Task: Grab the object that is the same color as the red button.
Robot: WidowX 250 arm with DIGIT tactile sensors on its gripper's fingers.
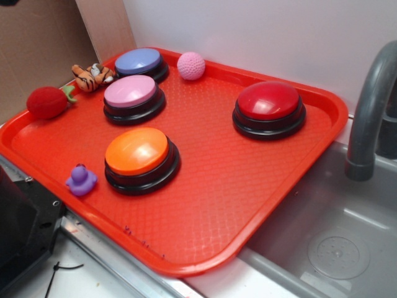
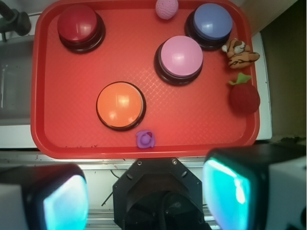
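The red fuzzy plush object (image 1: 47,102) with a green leaf lies at the tray's far left corner; in the wrist view the red plush object (image 2: 244,98) sits at the right side of the tray. The red button (image 1: 268,108), a glossy dome on a black base, stands at the tray's right side, and the red button (image 2: 80,26) is top left in the wrist view. My gripper (image 2: 146,199) hangs high above the tray's near edge, open, with nothing between its teal pads (image 2: 64,203). It does not appear in the exterior view.
On the red tray (image 1: 205,248) also stand an orange button (image 1: 139,155), a pink button (image 1: 132,96) and a blue button (image 1: 141,62). A tiger plush (image 1: 92,76), a pink crocheted ball (image 1: 191,65) and a purple duck (image 1: 80,180) lie there. A grey sink (image 1: 335,242) with a faucet (image 1: 369,118) lies right.
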